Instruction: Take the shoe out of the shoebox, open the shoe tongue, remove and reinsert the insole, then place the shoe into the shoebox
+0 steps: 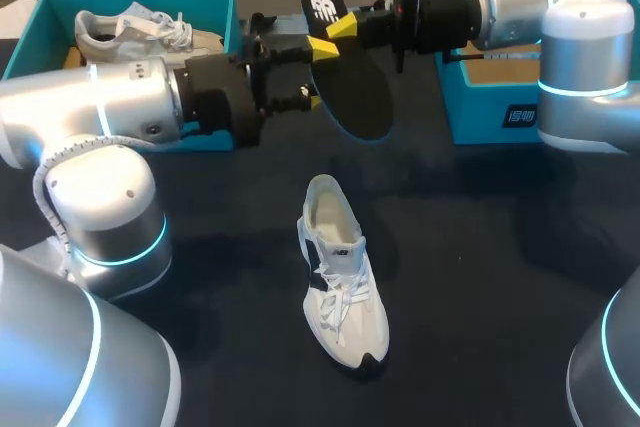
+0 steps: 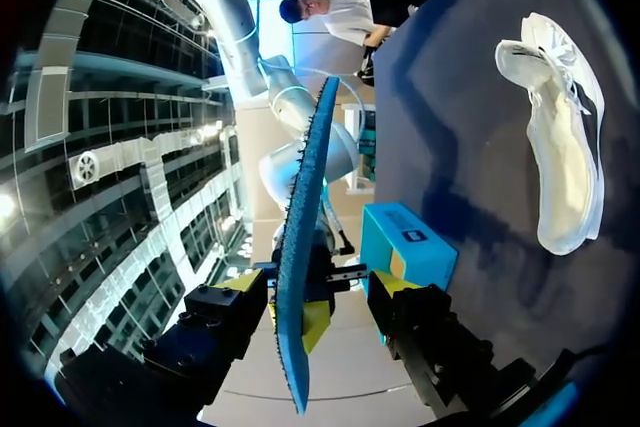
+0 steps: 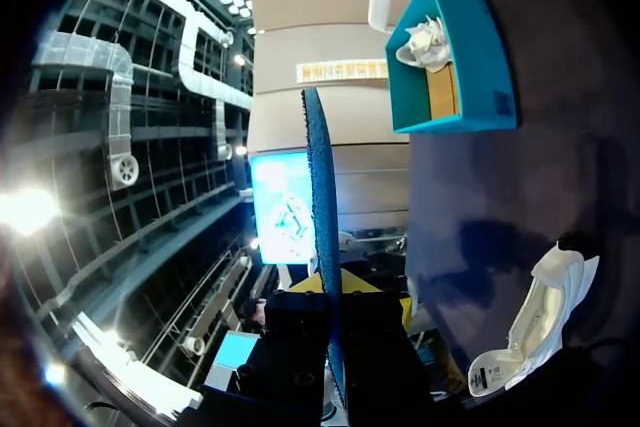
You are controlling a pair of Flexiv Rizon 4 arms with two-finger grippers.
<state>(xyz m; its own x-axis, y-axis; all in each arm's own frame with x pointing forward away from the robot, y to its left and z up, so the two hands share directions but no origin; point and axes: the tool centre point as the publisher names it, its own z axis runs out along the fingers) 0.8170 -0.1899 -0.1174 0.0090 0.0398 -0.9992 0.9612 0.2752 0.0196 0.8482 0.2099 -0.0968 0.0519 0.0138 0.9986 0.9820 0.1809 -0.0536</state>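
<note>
A white sneaker (image 1: 340, 277) stands upright on the dark tabletop (image 1: 480, 277), toe toward the near edge. Its black insole (image 1: 352, 87), blue underneath, hangs in the air, pinched by the right claw (image 1: 343, 26). At back left a teal shoebox (image 1: 40, 22) holds a second shoe (image 1: 140, 32).

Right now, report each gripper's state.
Left gripper: open, the flat black insole with a blue underside between its fingers.
Right gripper: closed, holding that insole.
</note>
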